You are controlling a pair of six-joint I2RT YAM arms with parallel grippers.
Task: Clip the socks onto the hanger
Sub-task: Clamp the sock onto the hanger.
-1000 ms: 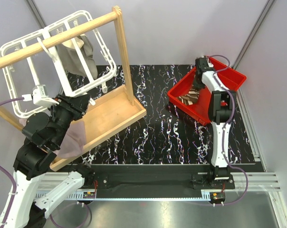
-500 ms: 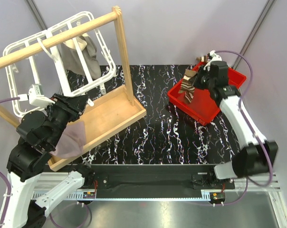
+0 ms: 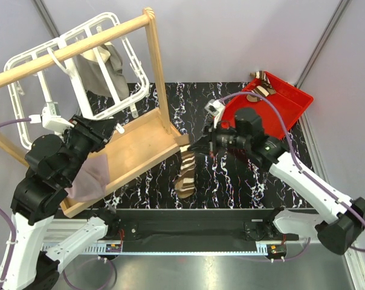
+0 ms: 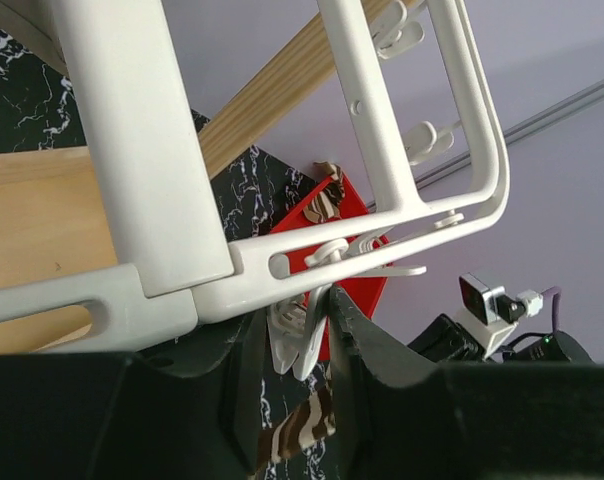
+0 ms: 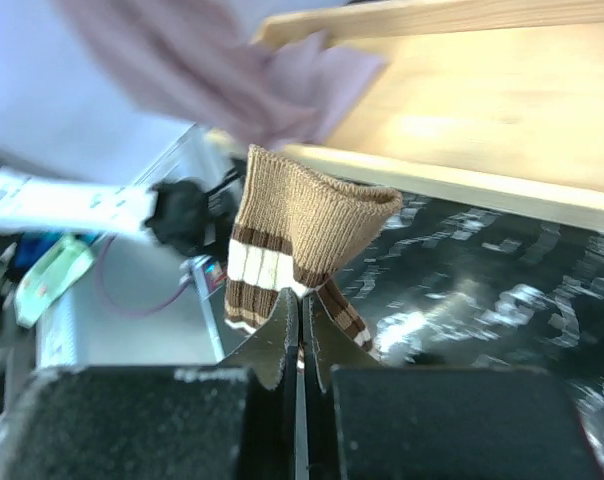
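My right claw point(image 3: 199, 147) has swung out of the red bin point(image 3: 294, 103) to mid-table. It is pressed together on a sock point(image 3: 185, 174) with a tan ribbed cuff and brown and cream stripes, dangling beside the wooden stand point(image 3: 140, 142). Its mate point(image 3: 259, 90) lies in the bin. My left claw point(image 4: 300, 315) pinches a white clip point(image 4: 290, 340) on the hanger point(image 4: 382, 130).

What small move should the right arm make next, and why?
Probably lift the sock up and left toward the clip on the hanger. The right fingers pinch the sock, which hangs low by the wooden stand; the left fingers hold that clip, seemingly ready.
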